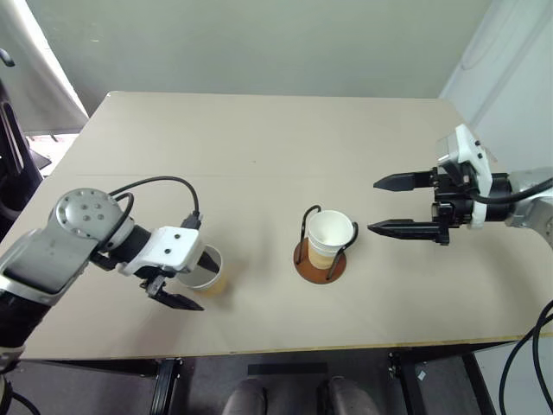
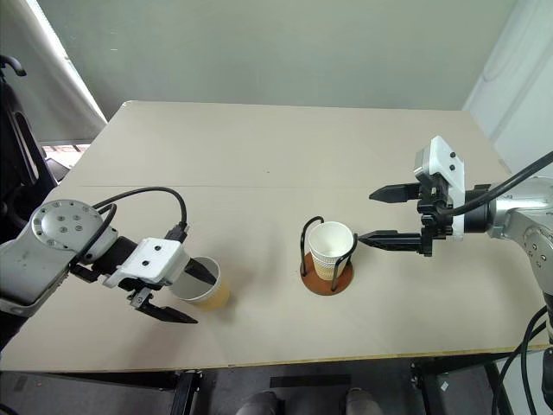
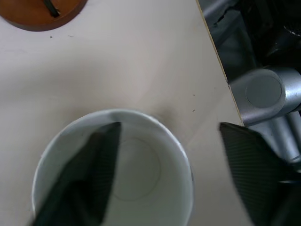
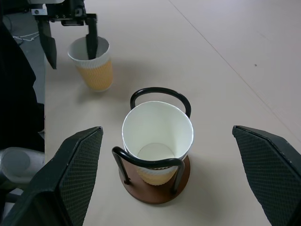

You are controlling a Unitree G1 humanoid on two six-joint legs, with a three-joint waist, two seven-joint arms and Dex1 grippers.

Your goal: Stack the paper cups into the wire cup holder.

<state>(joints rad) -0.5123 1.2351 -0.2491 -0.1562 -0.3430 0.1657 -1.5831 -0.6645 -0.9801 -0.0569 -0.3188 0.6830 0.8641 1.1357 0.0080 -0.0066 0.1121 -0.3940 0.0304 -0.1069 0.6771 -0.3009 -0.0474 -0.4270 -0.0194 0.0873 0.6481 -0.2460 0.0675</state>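
- Wire cup holder (image 1: 320, 259) sits center-frame in the head views, slightly low, on the table (image 1: 259, 147). At least one cup (image 1: 329, 238) already in it between the two black loops; exact count unclear, even in the right wrist view.
- Loose cup (image 1: 206, 270) stands upright lower left of frame, well apart from the holder. Looks like the last one to move.
- Left gripper (image 1: 186, 281) straddles that cup's rim: one finger (image 3: 89, 169) inside, the other outside the wall. Jaws not clamped on the wall yet; a gap shows at the outer finger.
- Right gripper (image 1: 406, 205) hovers just right of the holder, jaws spread wide, holding nothing.
- Remaining, as I read it: pinch the rim, lift, carry over, drop into the holder.
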